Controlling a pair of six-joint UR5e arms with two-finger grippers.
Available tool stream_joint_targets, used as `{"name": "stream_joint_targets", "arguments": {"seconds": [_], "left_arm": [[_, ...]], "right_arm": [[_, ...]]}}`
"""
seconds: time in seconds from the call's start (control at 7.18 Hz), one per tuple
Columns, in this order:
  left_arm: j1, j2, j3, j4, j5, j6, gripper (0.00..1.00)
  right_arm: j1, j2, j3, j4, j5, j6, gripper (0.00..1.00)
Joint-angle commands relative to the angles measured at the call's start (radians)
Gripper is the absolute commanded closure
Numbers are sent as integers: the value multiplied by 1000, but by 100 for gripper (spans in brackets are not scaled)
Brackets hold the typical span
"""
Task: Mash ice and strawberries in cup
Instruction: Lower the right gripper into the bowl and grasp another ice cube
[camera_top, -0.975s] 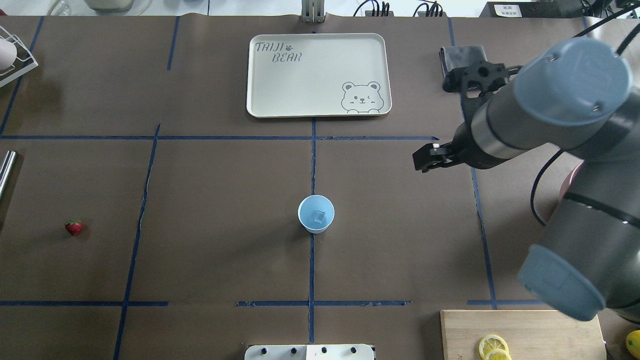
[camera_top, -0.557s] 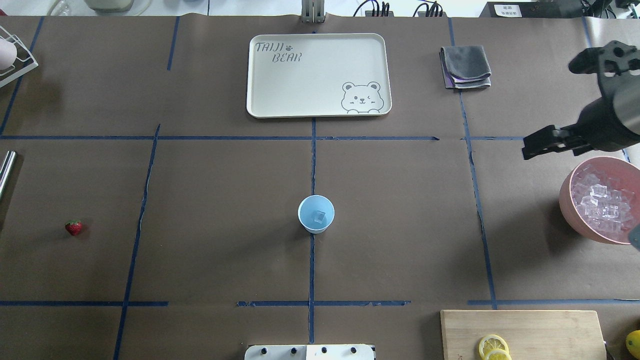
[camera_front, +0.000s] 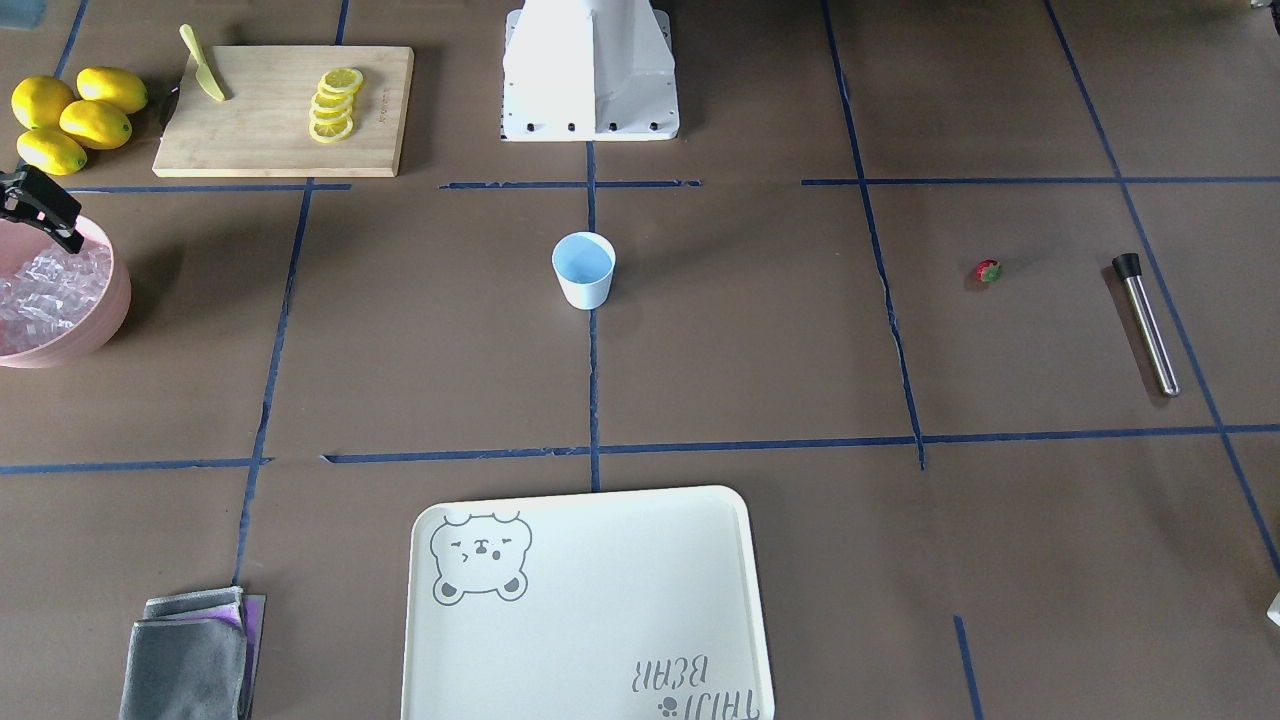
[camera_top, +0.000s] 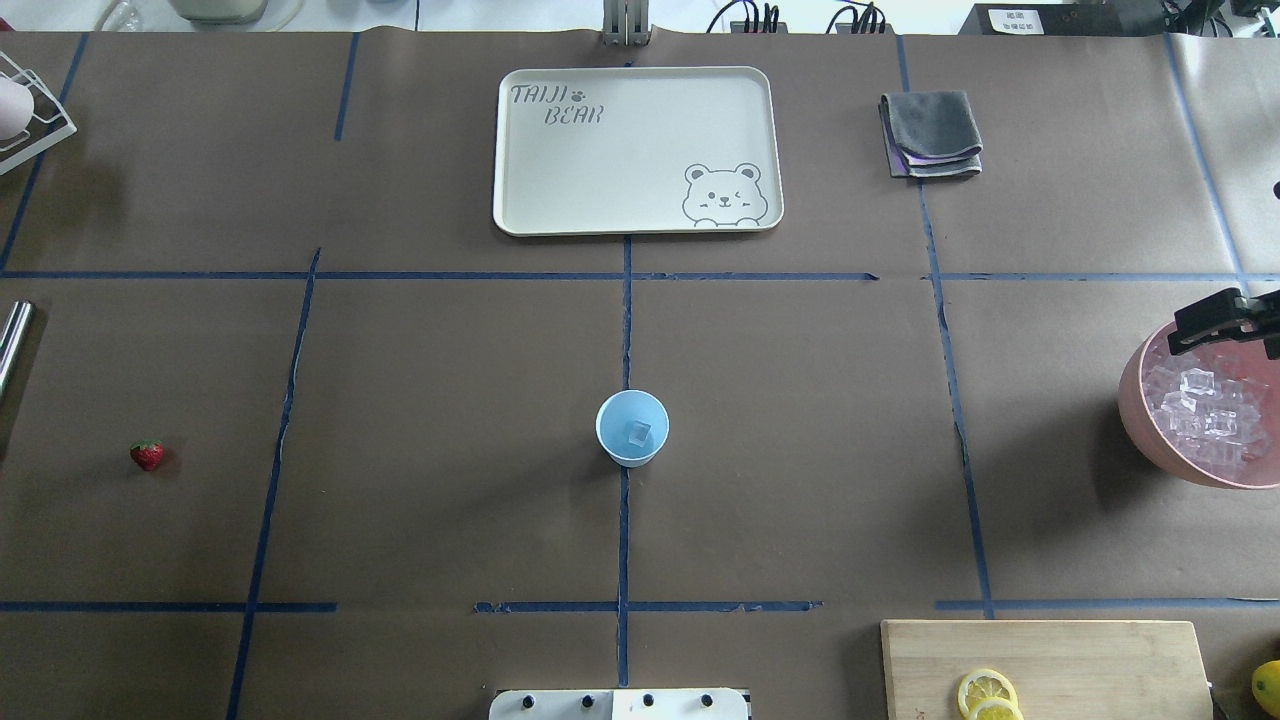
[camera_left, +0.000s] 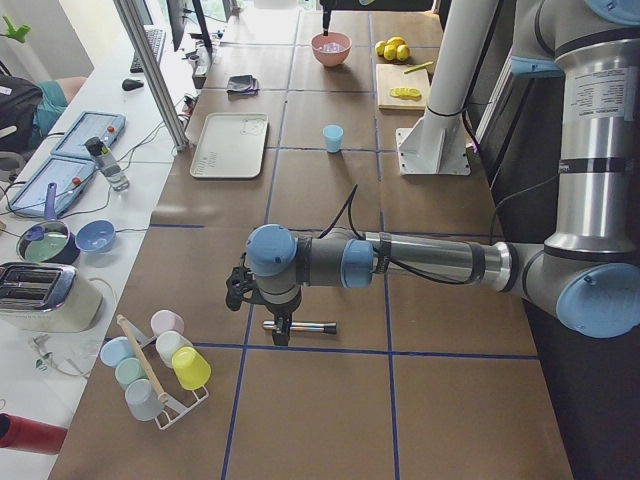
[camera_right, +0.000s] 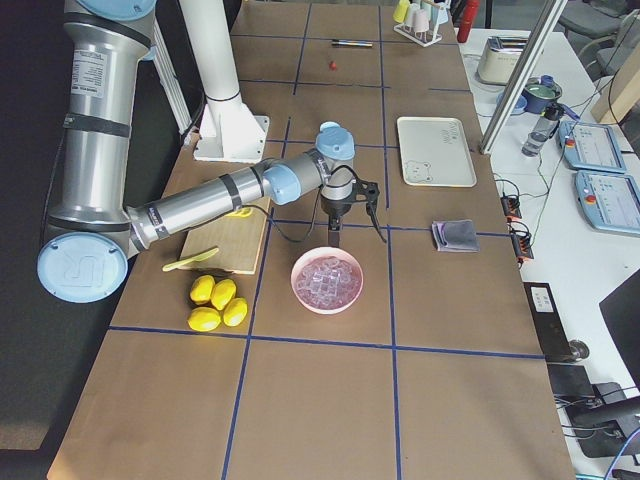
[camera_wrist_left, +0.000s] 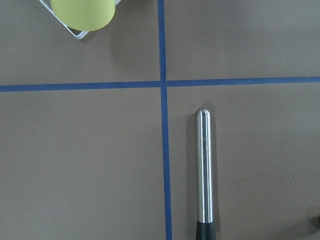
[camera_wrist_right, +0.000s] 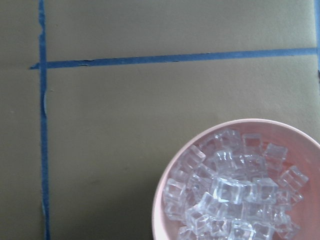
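The cup (camera_top: 632, 428), white outside and pale blue inside, stands mid-table with one clear ice cube (camera_top: 639, 433) in it; it also shows in the front view (camera_front: 583, 270). Several more ice cubes (camera_wrist_right: 235, 192) fill the pink bowl (camera_top: 1135, 400) at the right. The strawberry (camera_top: 147, 455) lies far left on the paper. My right gripper (camera_top: 1185, 335) hangs over the bowl's far rim; it is open. My left gripper (camera_left: 277, 328) hovers by a steel muddler (camera_wrist_left: 203, 165); I cannot tell its state.
A cream bear tray (camera_top: 636, 150) and a folded grey towel (camera_top: 932, 133) lie at the far side. A cutting board (camera_top: 1040, 665) with lemon slices is near right, with whole lemons (camera_front: 70, 120) and a knife (camera_front: 203, 65). A cup rack (camera_left: 160, 365) stands far left.
My right arm has swung right, from beside the table's middle to over the pink bowl, uncovering the towel and the bowl. The cup, ice cube and strawberry have not moved.
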Motion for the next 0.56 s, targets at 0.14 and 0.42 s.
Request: {"name": "stream_joint_targets", "arguments": {"seconds": [0.14, 0.42], "left_arm": [[0, 5, -21, 4, 1, -1, 0], [0, 5, -27, 6, 0, -1, 0]], "right_arm": [[2, -8, -100, 6, 6, -16, 1], [0, -6, -127, 6, 12, -21, 1]]}}
